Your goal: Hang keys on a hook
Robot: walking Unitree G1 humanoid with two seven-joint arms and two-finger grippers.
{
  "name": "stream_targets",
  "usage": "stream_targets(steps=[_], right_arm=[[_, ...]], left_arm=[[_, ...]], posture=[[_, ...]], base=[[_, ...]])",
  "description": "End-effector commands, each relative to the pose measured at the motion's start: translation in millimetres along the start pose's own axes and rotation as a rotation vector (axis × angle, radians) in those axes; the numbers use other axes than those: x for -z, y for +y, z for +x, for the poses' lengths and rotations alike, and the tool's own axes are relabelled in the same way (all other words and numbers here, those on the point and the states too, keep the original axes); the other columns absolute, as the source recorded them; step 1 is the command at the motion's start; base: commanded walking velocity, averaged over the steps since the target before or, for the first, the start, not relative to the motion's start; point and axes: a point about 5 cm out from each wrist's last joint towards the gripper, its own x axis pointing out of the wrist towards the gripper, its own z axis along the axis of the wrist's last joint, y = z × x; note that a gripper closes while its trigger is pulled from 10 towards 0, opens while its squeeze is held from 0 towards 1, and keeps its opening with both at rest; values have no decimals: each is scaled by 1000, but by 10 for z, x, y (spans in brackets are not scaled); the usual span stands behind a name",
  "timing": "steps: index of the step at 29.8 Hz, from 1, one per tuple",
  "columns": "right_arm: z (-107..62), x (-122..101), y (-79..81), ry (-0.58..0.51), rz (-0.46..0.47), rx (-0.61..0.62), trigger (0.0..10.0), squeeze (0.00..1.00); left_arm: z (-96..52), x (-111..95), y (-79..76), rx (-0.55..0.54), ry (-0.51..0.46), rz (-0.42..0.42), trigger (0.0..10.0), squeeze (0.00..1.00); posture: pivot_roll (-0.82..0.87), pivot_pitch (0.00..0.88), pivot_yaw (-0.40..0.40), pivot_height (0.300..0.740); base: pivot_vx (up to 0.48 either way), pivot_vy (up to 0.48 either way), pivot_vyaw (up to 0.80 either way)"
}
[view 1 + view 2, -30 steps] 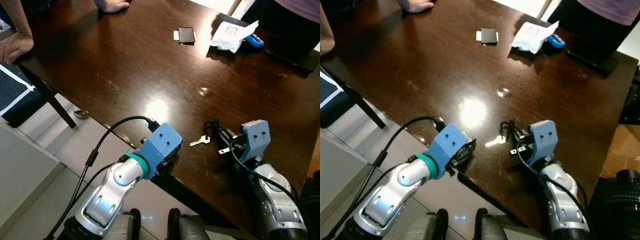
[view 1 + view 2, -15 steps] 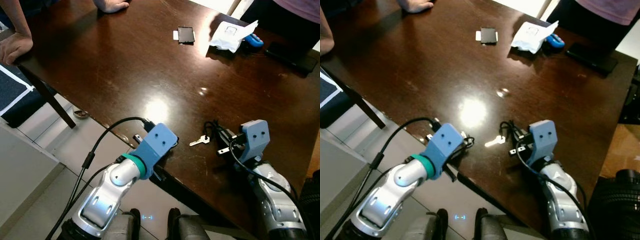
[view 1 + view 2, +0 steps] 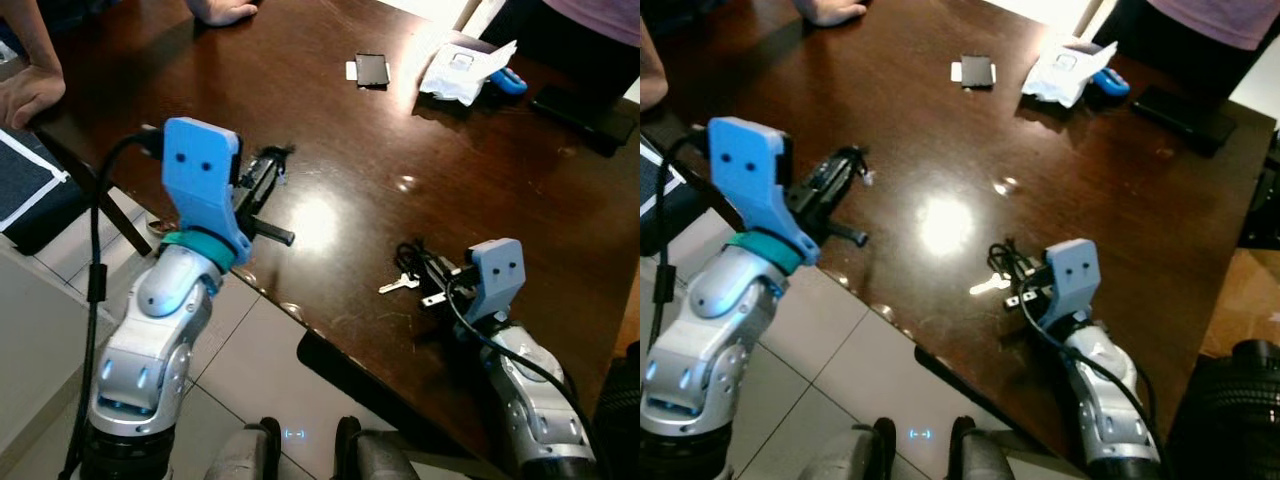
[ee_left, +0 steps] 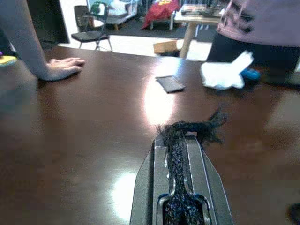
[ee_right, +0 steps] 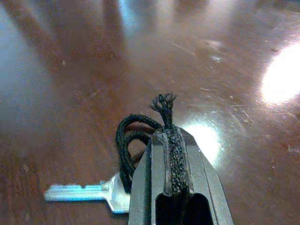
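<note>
**Key on the table, both grippers pressed shut**

Nearest, the right gripper (image 3: 425,270) rests low on the dark, glossy wooden table (image 3: 330,150), its two black fingers pressed together with frayed black fibre between them. Just to the left of the fingertips lies the key (image 5: 89,193), flat and silver, with a black cord (image 5: 125,145) looped through its head; the cord curls beside the finger, though the pictures do not settle whether the fingers pinch it.

The left gripper (image 3: 268,170) is raised above the table's near-left edge, fingers likewise closed on a black cord.

Farther out on the polished, scratch-marked surface sit a small black rectangular card (image 3: 372,69) atop a white slip, a crumpled white paper (image 3: 462,72) and a blue object (image 3: 508,82) partly under it. No writing is legible on any.

A person's hand (image 3: 30,95) rests on the far-left table corner.
</note>
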Motion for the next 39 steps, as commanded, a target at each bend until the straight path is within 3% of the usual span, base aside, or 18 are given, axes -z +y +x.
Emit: stream_targets(steps=[1,4,9,12,16,18,26,33,37,39], right_arm=[[-20,32,68,-1,40,33,10000,0],[47,-69,176,-79,88,91,10000,0],[-6,-127,231,-133,79,171,10000,0],[-39,-163,219,-148,59,190,10000,0],[-93,-343,150,-207,-41,225,10000,0],[-112,-552,65,-276,-104,269,10000,0],[-54,-862,-85,-385,-130,351,10000,0],[-36,-828,-88,-370,-88,370,10000,0],[-26,-767,-11,-348,-60,357,10000,0],[1,-763,45,-343,-45,340,10000,0]], left_arm=[[-56,70,182,-126,56,19,10000,0],[-102,280,344,-236,124,59,10000,0],[-231,500,410,-266,144,98,10000,0],[-253,494,401,-250,132,109,10000,0],[-247,464,392,-226,123,111,10000,0],[-184,422,391,-221,110,104,10000,0],[15,318,287,-168,47,89,10000,0],[61,312,305,-154,36,88,10000,0],[35,331,414,-183,51,105,10000,0],[-20,335,542,-227,70,110,10000,0]], posture=[[28,132,98,740],[24,100,95,740],[12,58,97,740],[12,55,97,740],[-1,40,102,740],[-8,35,105,740],[-26,27,127,740],[-14,38,122,740],[-1,52,123,740],[36,73,122,740]], base=[[0,0,0],[0,0,0],[0,0,0],[0,0,0],[0,0,0],[0,0,0],[0,0,0],[0,0,0],[0,0,0],[0,0,0]])
